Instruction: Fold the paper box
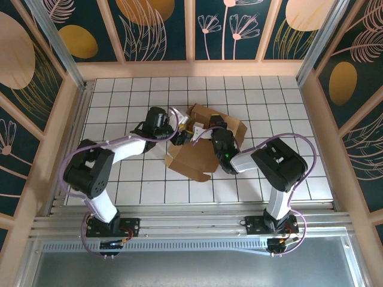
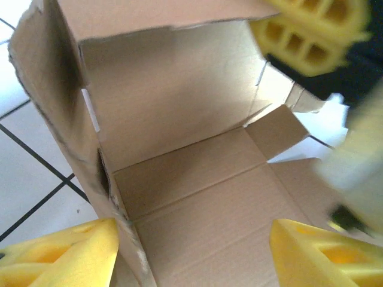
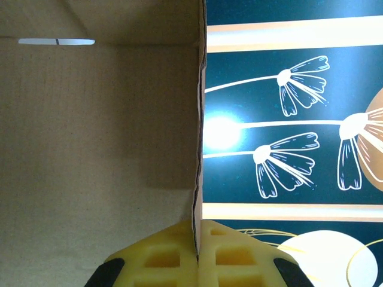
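The box point(image 1: 197, 158), brown cardboard, lies half formed at about the middle of the white tiled table point(image 1: 287, 101), with its flaps splayed toward the near and far edges. In the left wrist view the box point(image 2: 179, 107) stands open toward the camera, with one wall upright at the left, a back panel behind and a creased floor panel in front.

The right gripper point(image 1: 206, 133) reaches in from the right side. Its yellow fingers point(image 3: 173, 257) are pressed together on the thin edge of an upright box point(image 3: 96, 149) panel, so it is gripping the cardboard. A dark floral wall point(image 3: 287, 119) shows beyond that edge.

The left gripper point(image 1: 179, 136) is at the box's left side. Its fingers point(image 2: 66, 254) stand wide apart with nothing pinched between them, and the floor panel shows in the gap. The right gripper point(image 2: 311, 36) appears blurred at the back panel's upper right.
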{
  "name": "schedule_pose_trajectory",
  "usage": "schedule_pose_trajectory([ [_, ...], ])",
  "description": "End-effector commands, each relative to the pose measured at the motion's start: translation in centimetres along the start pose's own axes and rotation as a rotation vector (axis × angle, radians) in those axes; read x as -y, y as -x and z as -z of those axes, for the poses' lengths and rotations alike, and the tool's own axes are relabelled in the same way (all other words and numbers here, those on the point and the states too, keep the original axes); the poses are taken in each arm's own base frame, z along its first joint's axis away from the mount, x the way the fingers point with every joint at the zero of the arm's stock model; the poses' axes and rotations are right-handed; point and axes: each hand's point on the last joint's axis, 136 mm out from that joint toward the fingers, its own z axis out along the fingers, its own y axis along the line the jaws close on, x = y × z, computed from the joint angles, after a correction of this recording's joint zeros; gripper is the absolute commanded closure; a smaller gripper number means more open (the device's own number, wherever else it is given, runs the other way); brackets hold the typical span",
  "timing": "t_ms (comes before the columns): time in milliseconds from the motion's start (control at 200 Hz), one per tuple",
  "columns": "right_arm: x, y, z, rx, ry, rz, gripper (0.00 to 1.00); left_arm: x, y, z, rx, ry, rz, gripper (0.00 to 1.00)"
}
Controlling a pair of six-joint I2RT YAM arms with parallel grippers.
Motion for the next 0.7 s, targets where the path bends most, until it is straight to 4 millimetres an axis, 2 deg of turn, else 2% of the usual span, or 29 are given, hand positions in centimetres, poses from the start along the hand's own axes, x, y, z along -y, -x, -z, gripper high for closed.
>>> schedule_pose_trajectory([
  [0, -2.2, -0.2, 0.6, -0.009, 0.079, 0.026, 1.0, 1.2, 3.5, 3.4, 0.122, 0.021, -0.107, 0.32],
  [120, -2.1, -0.1, 0.6, -0.004, 0.079, 0.026, 1.0, 0.4, 4.7, 6.4, 0.162, 0.151, -0.118, 0.34],
  [255, -1.9, -0.1, 0.5, -0.002, 0.077, 0.026, 1.0, -1.5, 7.3, 10.8, 0.306, 0.243, 0.023, 0.43],
  [315, -1.8, -0.1, 0.5, -0.001, 0.076, 0.026, 1.0, -3.9, 8.3, 12.9, 0.383, 0.309, 0.131, 0.46],
  [370, -1.7, -0.1, 0.5, -0.001, 0.075, 0.025, 1.0, -6.1, 8.5, 13.5, 0.381, 0.374, 0.178, 0.49],
  [425, -1.6, -0.1, 0.5, 0.003, 0.077, 0.019, 1.0, -7.6, 7.9, 12.6, 0.314, 0.417, 0.148, 0.5],
  [526, -1.5, 0.1, 0.5, 0.01, 0.094, -0.001, 1.0, -9.4, 5.4, 8.8, 0.139, 0.397, 0.069, 0.49],
  [551, -1.5, 0.1, 0.5, 0.01, 0.099, -0.005, 1.0, -9.4, 4.2, 7.7, 0.092, 0.371, 0.056, 0.49],
  [576, -1.5, 0.2, 0.5, 0.012, 0.102, -0.01, 1.0, -9.5, 4.5, 6.9, 0.08, 0.342, 0.029, 0.49],
  [636, -1.4, 0.2, 0.5, 0.015, 0.108, -0.016, 1.0, -9.1, 3.3, 4.8, 0.024, 0.25, -0.005, 0.48],
  [681, -1.6, 0.1, 0.6, 0.016, 0.12, -0.017, 1.0, -8.6, 3.2, 3.7, 0.003, 0.182, -0.039, 0.48],
  [696, -1.7, 0.2, 0.6, 0.017, 0.124, -0.017, 1.0, -8.6, 2.4, 2.9, -0.019, 0.157, -0.041, 0.47],
])
